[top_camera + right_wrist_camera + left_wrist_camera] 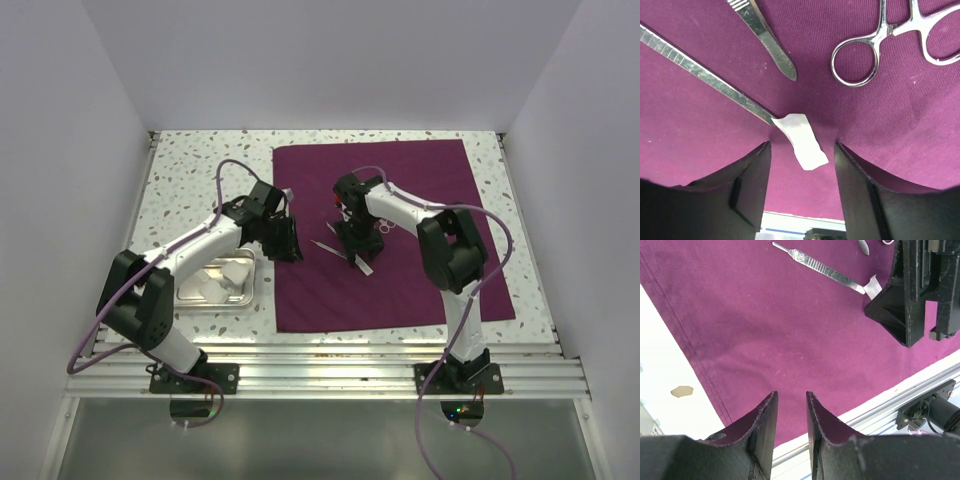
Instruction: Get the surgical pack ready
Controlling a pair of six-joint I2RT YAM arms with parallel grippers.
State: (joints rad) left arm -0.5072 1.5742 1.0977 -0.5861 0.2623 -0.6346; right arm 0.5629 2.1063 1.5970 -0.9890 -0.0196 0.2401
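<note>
Two hands hang over the cloth (400,190), which lies flat on the right part of the counter (190,170). Your left hand (791,405) sits above the cloth's left edge. Its fingers (765,425) stand a narrow gap apart with nothing between them. In its wrist view the hemmed edge runs just to one side of the fingers, with pale counter beyond.

Just left of that edge, on the near side, stands the tray (253,280) with gauze squares (215,285) inside. A thin strip of speckled counter shows between its rim and the cloth.

Your right hand (802,155) is over the cloth's middle, fingers wide apart and gripping nothing. On the cloth between them lies the white tip (802,140) of a flat steel handle (700,72); neither finger touches it. Just beyond lie the tweezers (767,42) and the ring-handled scissors (880,45), close together but apart.

Bare cloth separates your two hands, and more bare cloth stretches along the far side. The cloth's near edge runs close to the metal rail (330,350) at the counter's front.
</note>
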